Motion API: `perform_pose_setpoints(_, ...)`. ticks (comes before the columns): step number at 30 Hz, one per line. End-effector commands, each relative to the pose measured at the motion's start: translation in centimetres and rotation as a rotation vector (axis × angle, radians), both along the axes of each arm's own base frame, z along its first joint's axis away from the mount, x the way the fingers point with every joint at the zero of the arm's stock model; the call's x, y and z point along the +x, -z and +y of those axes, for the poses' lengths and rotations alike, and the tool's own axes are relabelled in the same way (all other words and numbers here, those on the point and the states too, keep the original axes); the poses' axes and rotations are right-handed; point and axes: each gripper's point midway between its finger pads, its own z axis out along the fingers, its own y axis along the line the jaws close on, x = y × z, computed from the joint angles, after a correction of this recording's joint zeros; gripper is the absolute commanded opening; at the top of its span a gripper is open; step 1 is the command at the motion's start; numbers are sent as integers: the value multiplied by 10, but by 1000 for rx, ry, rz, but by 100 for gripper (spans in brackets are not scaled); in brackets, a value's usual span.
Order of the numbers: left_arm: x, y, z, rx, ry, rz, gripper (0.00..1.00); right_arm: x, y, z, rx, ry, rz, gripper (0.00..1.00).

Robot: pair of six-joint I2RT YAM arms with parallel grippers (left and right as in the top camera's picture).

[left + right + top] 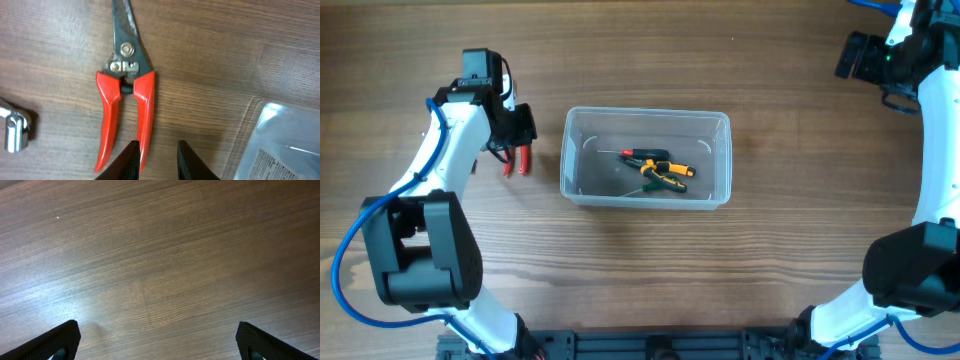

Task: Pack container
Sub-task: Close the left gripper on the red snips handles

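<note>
1. Left gripper (pixel 157 159): jaws narrowly apart, bare wood between them, nothing held; one finger (pixel 131 161) overlaps the end of a red handle of the shears (pixel 125 95), which lie flat on the table (pixel 225 60).
2. Right gripper (pixel 160 347): jaws wide, empty, over bare wood.
3. Container (pixel 647 114): mid-table, near the shears, holding pliers (pixel 668 176) and a screwdriver (pixel 642 153).
</note>
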Motion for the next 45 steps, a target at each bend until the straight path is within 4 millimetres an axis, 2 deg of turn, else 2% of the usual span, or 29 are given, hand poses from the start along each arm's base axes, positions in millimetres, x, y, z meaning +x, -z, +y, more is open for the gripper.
perform_pose_setpoints(1,4,-1,4,37,91,-11,27,1,-16,3,3,3,-43,100)
perform_pose_setpoints(13,-5,45,3,25,89,110,27,1,-16,3,3,2,-43,100)
perform_pose_setpoints(24,7,47,4,28,85,69,27,1,-16,3,3,2,-43,100)
perform_pose_setpoints(45,1,70,10,54,51,127,31,1,-16,3,3,2,-43,100)
